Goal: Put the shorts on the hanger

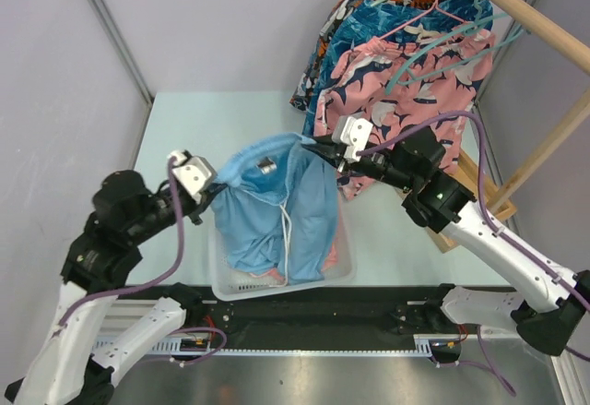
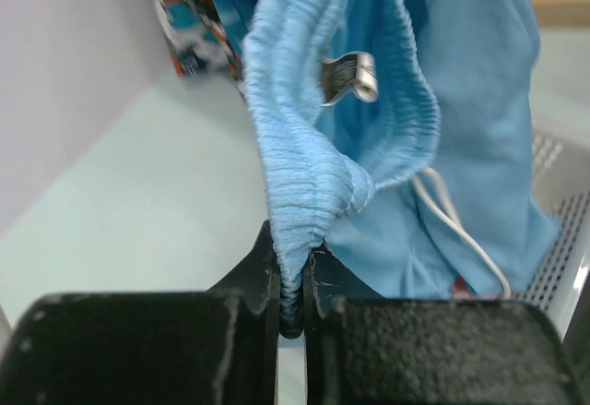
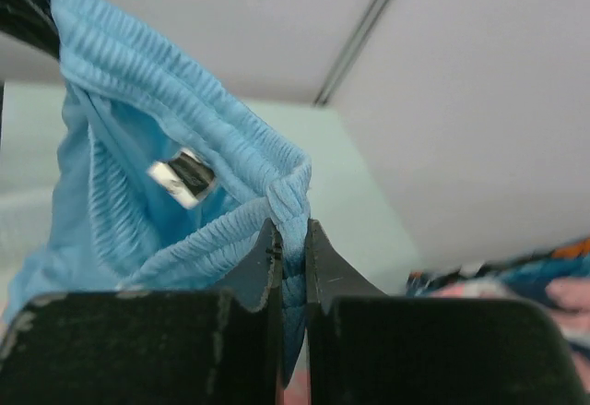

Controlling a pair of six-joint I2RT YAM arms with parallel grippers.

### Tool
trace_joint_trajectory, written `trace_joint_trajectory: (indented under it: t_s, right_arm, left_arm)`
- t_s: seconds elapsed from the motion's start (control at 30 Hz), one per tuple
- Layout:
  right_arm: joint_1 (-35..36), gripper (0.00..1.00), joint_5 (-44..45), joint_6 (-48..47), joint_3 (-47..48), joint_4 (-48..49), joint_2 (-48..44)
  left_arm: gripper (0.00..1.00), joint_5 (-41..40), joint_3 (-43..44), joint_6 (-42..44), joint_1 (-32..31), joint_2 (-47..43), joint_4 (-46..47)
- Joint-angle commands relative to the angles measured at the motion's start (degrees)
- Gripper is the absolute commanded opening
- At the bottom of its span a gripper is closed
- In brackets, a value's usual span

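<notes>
Left pincer (image 2: 292, 305) clamped on waistband of the shorts (image 1: 277, 207); right pincer (image 3: 293, 250) clamped on the opposite side. Shorts hung spread between them above basket (image 1: 221, 283). Step judged: presenting. Next: lower into the basket, well apart. Waist tag (image 2: 350, 75) unreadable.

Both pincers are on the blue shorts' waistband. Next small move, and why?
Probably lower both arms together. The left pincer and right pincer are each shut on the waistband of the shorts, and the legs appear to hang into the white basket; lowering should lay the rest in it.
</notes>
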Motion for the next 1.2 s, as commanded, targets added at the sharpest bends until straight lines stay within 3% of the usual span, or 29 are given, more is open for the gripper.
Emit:
trace_joint_trajectory:
  t_s: [0.0,0.23,0.5,0.53,0.6,0.63,0.67,0.73,0.83,1.0,1.17]
  right_arm:
    - [-6.47,0.00,-13.22,1.06,-5.65,-10.90,-1.25]
    - [-9.21,0.00,-23.25,-4.04,-10.59,-19.09,5.41]
    - [-12.81,0.01,-22.20,-7.11,-10.60,-16.46,12.02]
    - [-12.90,0.06,-21.85,-7.90,-10.60,-17.07,12.46]
    - [-12.81,0.24,-21.76,-9.57,-10.60,-20.05,13.07]
    - [-12.81,0.32,-21.41,-9.84,-10.60,-21.11,12.99]
    - [-12.81,0.45,-20.89,-10.10,-10.60,-22.77,12.90]
    - [-13.25,0.52,-18.79,-9.41,-10.60,-23.40,11.59]
    - [-13.86,0.64,-16.06,-7.39,-10.60,-22.88,7.22]
    - [-14.04,0.91,-11.83,-4.66,-10.42,-22.08,-3.78]
    - [-13.60,0.97,-7.97,-0.72,-9.02,-22.26,-14.32]
  left_arm:
    - [0.00,-0.51,-6.98,1.81,0.37,-1.25,0.26]
    - [0.00,0.54,-22.35,3.91,0.64,0.50,2.88]
    - [0.07,-0.07,-27.73,4.97,5.11,8.41,7.37]
    - [0.21,0.53,-28.52,5.14,5.64,9.02,7.81]
    - [0.35,0.45,-29.14,5.24,6.17,10.25,8.87]
    - [0.46,0.54,-29.40,4.54,6.26,10.44,9.83]
    - [0.51,0.28,-29.41,4.10,6.35,10.52,10.28]
    - [0.67,-1.91,-29.14,2.60,6.35,10.44,11.59]
    - [0.77,-2.80,-26.44,1.99,7.31,11.05,11.17]
    - [0.84,3.06,-17.64,0.32,10.65,12.19,8.00]
    - [0.97,9.67,-6.83,-0.83,10.66,14.56,7.73]
